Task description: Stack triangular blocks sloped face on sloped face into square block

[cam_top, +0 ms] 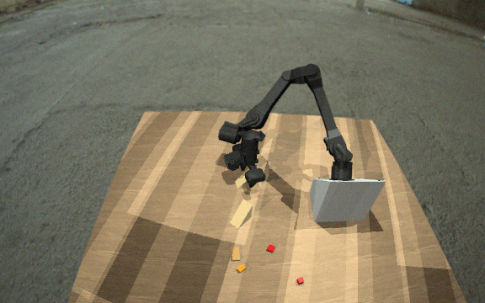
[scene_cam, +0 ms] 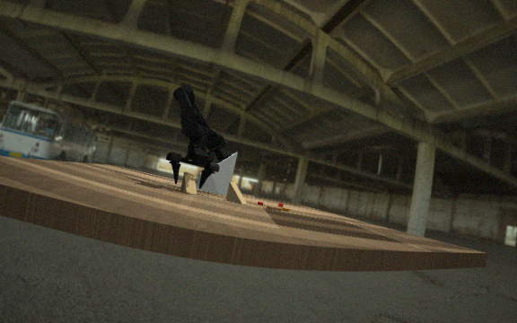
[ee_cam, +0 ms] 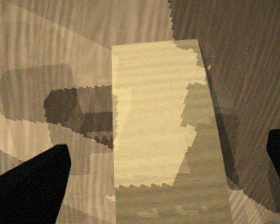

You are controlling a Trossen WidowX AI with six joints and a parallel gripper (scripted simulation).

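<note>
The triangular block (cam_top: pixel 241 182) (scene_cam: pixel 189 183) (ee_cam: pixel 156 120) is pale yellow wood, patched with shadow, and stands on the table (cam_top: pixel 209 177) (scene_cam: pixel 151 224) (ee_cam: pixel 21 40). It lies between the spread fingers of the open gripper (cam_top: pixel 248 187) (scene_cam: pixel 189 181) (ee_cam: pixel 168 155), ungripped; the other triangular block (cam_top: pixel 242 214) (scene_cam: pixel 236 193) stands nearby.

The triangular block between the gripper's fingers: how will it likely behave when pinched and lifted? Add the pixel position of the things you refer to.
The block (cam_top: pixel 241 182) (scene_cam: pixel 189 184) (ee_cam: pixel 151 120) looks stiff, its edges straight. Its slanted side seen in the exterior view could let the fingers slip or tilt it. Flat faces make rolling unlikely.
</note>
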